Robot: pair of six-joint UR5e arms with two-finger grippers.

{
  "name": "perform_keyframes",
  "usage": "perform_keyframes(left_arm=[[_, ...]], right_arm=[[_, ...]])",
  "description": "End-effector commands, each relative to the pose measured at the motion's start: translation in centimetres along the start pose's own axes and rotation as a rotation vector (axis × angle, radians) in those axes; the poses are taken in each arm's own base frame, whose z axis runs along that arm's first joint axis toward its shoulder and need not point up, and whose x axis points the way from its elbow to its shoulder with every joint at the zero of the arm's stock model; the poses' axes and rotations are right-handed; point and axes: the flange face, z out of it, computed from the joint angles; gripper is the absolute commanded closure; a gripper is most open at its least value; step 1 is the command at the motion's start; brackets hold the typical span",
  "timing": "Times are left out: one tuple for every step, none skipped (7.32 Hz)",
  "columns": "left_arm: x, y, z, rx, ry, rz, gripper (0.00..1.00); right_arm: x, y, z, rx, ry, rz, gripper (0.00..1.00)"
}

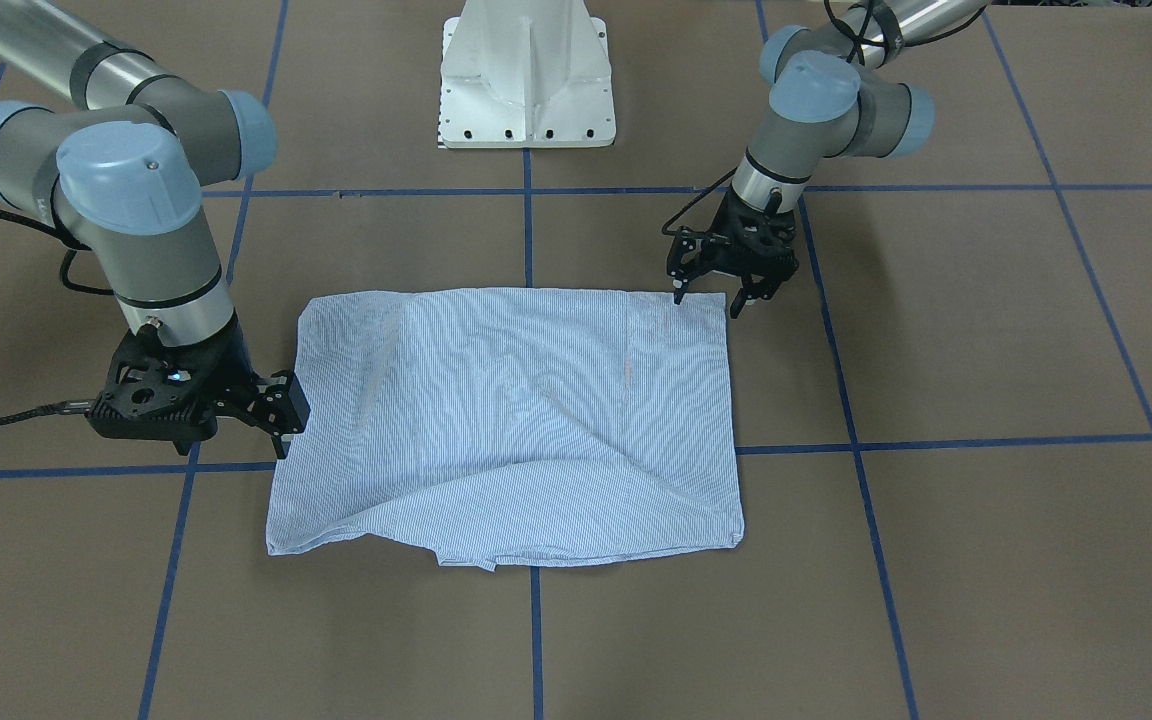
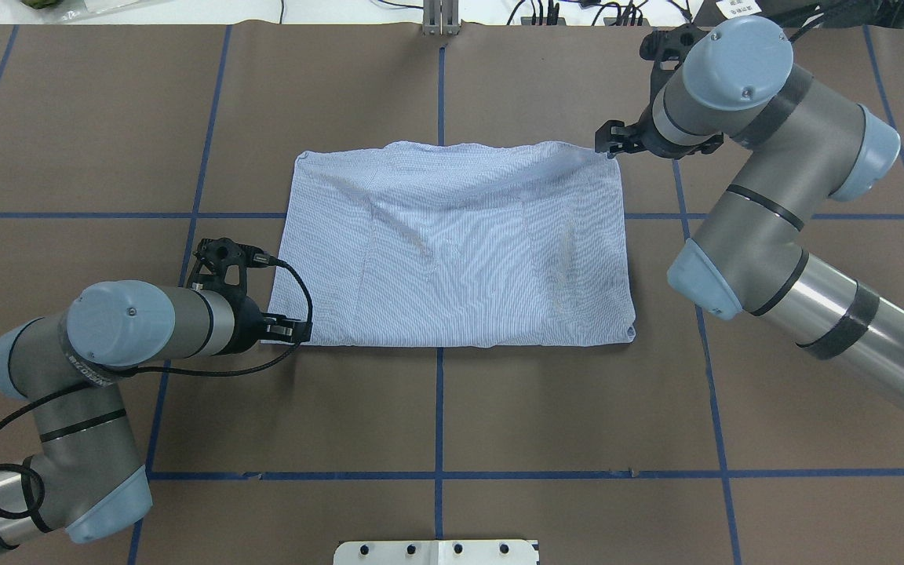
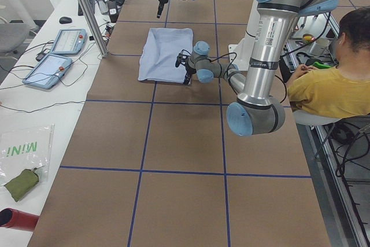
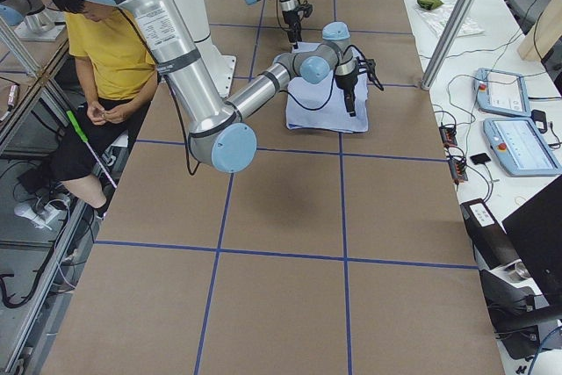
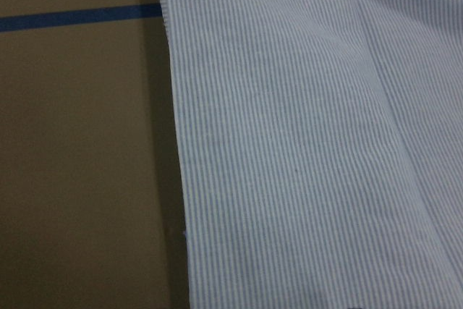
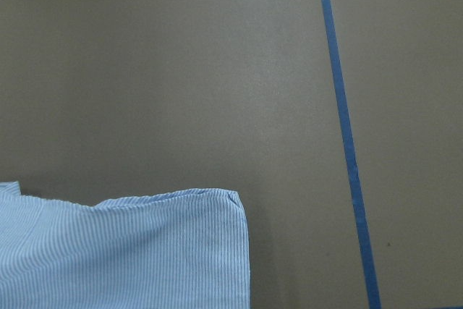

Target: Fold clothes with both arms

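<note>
While the shirt (image 1: pixel 506 420) is lying folded into a rectangle on the table (image 1: pixel 986 560), both grippers are sitting at its corners.
Shirt: lying flat mid-table, across the blue tape lines (image 1: pixel 936 443); a loose fold is showing along the edge away from the base (image 1: pixel 528 75).
Left gripper (image 1: pixel 708 300): fingers are standing spread, straddling the shirt's corner nearest the base; no pinch is visible.
Right gripper (image 1: pixel 283 425): fingers are hovering spread over the shirt's side edge near its far corner.
</note>
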Motion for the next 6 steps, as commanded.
perform_keyframes(left_arm=[[0.5, 0.7, 0.2, -0.011, 0.006, 0.007, 0.57], [0.8, 0.9, 0.3, -0.016, 0.009, 0.011, 0.86], [0.8, 0.8, 0.1, -0.011, 0.012, 0.01, 1.0], [0.9, 0.5, -0.7, -0.002, 0.022, 0.015, 1.0], [-0.8, 0.8, -1.4, -0.003, 0.006, 0.027, 1.0], [-3.2, -1.2, -2.4, 0.031, -0.027, 0.077, 1.0]], right_arm=[[0.0, 0.0, 0.1, 0.0, 0.001, 0.0, 0.0], [0.0, 0.0, 0.1, 0.0, 0.001, 0.0, 0.0], [0.0, 0.1, 0.1, -0.001, 0.001, -0.002, 0.0], [-0.1, 0.1, 0.1, -0.001, -0.001, -0.002, 0.0], [-0.1, 0.1, 0.0, 0.0, -0.002, -0.001, 0.0], [-0.3, 0.3, -0.1, 0.0, -0.007, 0.003, 0.0]])
